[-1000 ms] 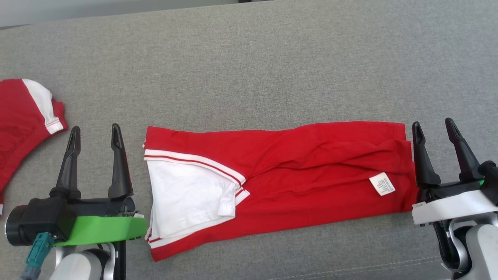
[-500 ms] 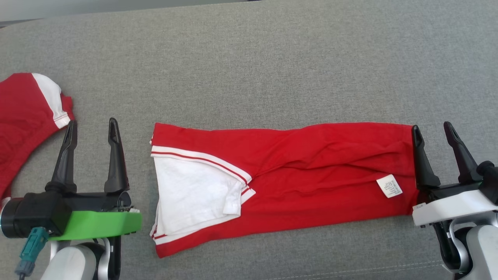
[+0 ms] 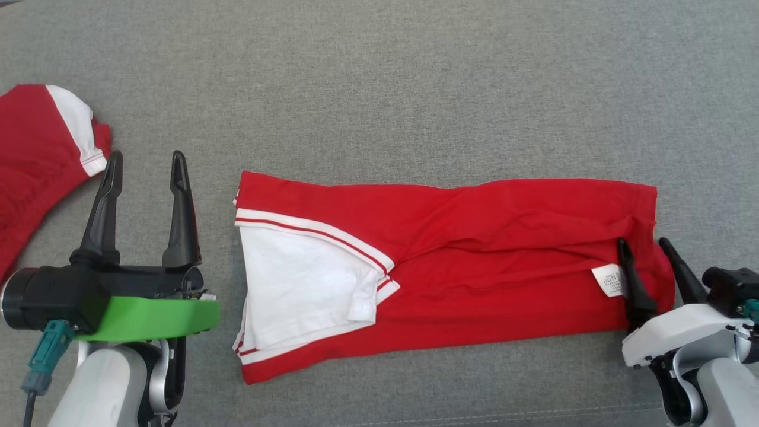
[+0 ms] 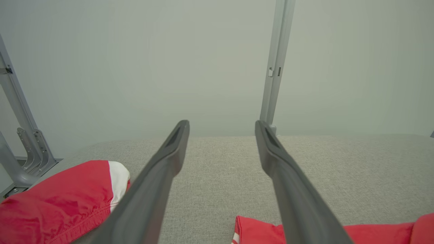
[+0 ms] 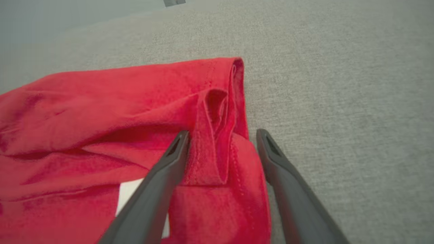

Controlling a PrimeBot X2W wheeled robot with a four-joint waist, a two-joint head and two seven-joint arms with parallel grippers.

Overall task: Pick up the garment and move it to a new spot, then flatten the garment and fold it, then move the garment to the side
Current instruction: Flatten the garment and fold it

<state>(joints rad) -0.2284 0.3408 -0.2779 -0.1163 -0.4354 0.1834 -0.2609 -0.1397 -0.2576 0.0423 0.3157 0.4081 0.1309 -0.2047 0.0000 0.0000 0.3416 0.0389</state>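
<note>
Right gripper: fingers spread wide, nothing clamped. They straddle a hem fold at the right end of the garment. The inner finger lies over the red cloth and the outer finger sits at the cloth's edge. Cannot tell whether the tips press down. The white label sits just beside the inner finger, on its left.

Left gripper: fingers spread wide, empty, over the grey padded surface. The garment's white sleeve end lies to its right, near but apart. The cuff of a second garment sits just beside its outer finger, on the left.

Count: two grippers, two red-and-white garments, one label.
</note>
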